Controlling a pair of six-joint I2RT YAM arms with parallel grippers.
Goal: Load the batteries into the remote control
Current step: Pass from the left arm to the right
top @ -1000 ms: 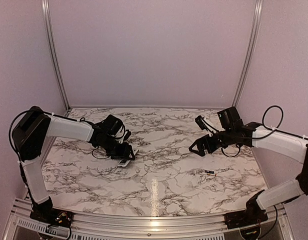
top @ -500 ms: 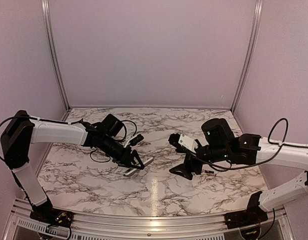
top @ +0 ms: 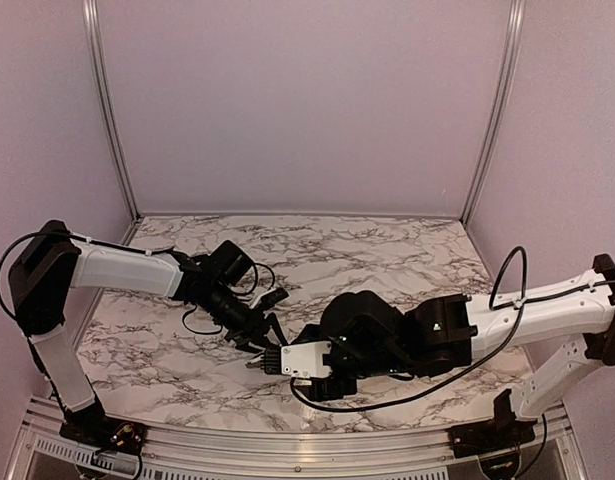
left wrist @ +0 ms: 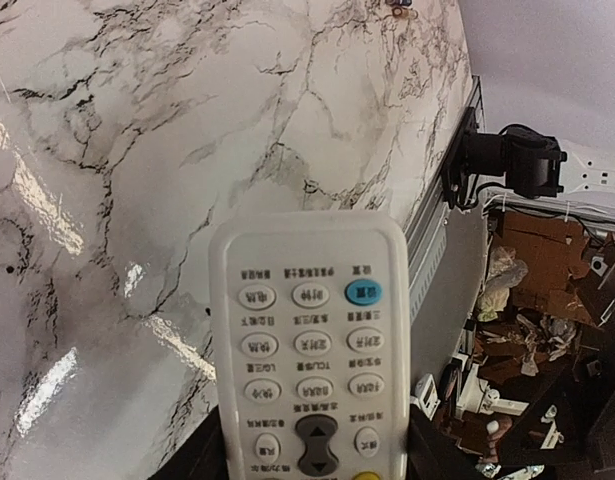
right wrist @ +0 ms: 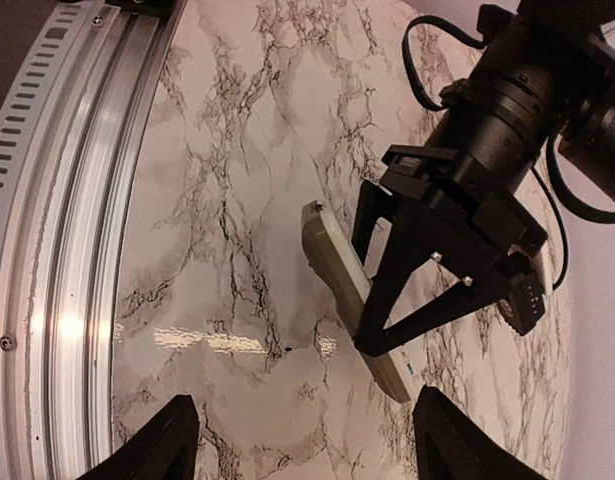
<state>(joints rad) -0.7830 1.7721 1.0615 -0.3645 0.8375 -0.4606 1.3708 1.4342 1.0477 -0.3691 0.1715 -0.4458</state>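
One remote [right wrist: 329,248], white w/ rubber buttons [left wrist: 309,345], is held off the marble table [top: 387,250], a little in from the near rail [right wrist: 77,200] and approx midway along it. The L gripper [right wrist: 372,290] is clamped across its narrow width, jaws on the two long edges near one end, and the button face is turned to the L wrist cam. The R gripper [right wrist: 305,400] is spread wide w/ nothing between the jaws, hovering between the near rail and the remote, aimed at it. Judgement: the remote is light, stiff plastic w/ smooth sides, so it is prob slippery. Grip it by the long edges, not the button face, and keep the back recess clear of the fingers. Batteries: none can be made out for sure, so no count. A dark speck [left wrist: 398,7] lies far from the near rail in the L wrist view, too small to tell. If cells, they would be tiny, hard and apt to roll, so pinch mid-body. Counts: 1 remote, 2 grippers, batteries unknown.
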